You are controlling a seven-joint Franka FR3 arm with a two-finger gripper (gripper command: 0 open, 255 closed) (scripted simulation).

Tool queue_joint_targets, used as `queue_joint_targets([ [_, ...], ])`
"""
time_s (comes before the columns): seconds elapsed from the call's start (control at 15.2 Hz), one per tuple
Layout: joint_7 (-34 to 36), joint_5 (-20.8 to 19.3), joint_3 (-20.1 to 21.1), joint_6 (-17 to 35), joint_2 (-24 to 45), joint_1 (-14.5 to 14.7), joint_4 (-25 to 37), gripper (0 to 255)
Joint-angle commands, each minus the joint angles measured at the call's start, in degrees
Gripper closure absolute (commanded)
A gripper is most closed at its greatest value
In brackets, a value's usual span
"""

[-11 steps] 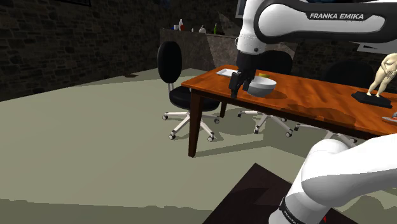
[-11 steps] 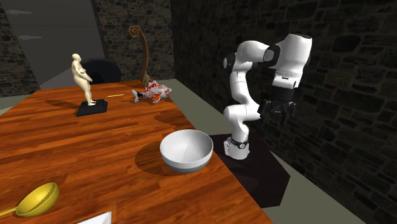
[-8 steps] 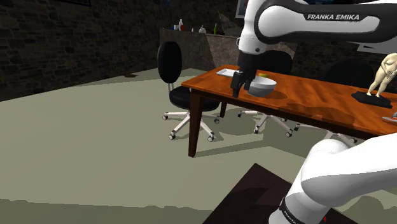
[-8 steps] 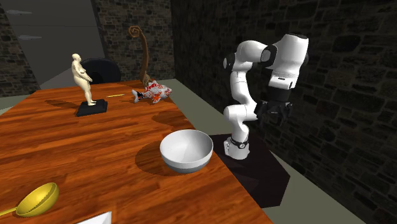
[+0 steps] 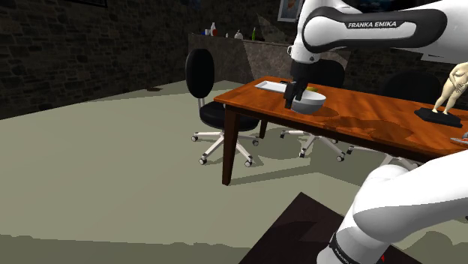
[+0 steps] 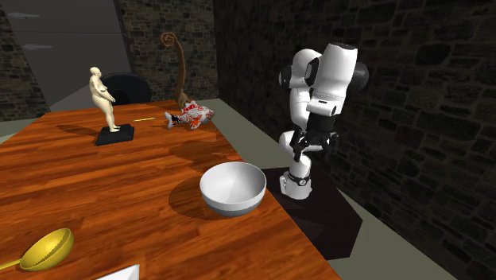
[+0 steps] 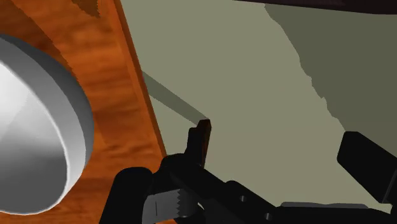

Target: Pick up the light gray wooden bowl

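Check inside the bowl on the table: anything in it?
Nothing visible: in the second exterior view the bowl shows a pale inside that looks bare down to the bottom. The strip of inner wall just behind its near rim is covered, so that part cannot be checked.

White arm [image 6: 330, 75] folded, gripper [image 6: 311, 145] pointing down, jaws apart

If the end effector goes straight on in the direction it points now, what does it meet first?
Probably the olive floor beside the table edge; the bowl lies off to the side. Depth is unclear.
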Motion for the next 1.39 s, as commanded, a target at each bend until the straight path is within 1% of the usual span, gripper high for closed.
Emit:
queue_joint_targets([
  [0.0,-3.1,-1.3,-2.4,1.1,1.9,-0.6,1.5,0],
  [0.4,-12.0,-3.4,-9.3,4.1,9.1,-1.7,7.5,0],
  [0.66,-18.2,-3.4,-13.8,6.0,15.0,-2.0,12.8,0],
  [0.73,-19.0,-3.2,-14.4,6.2,15.8,-2.0,13.6,0],
  [1.19,-18.1,-3.9,-15.0,11.4,15.5,-2.4,8.0,0],
  [1.32,-18.1,-4.0,-15.0,11.9,15.5,-2.4,7.5,0],
])
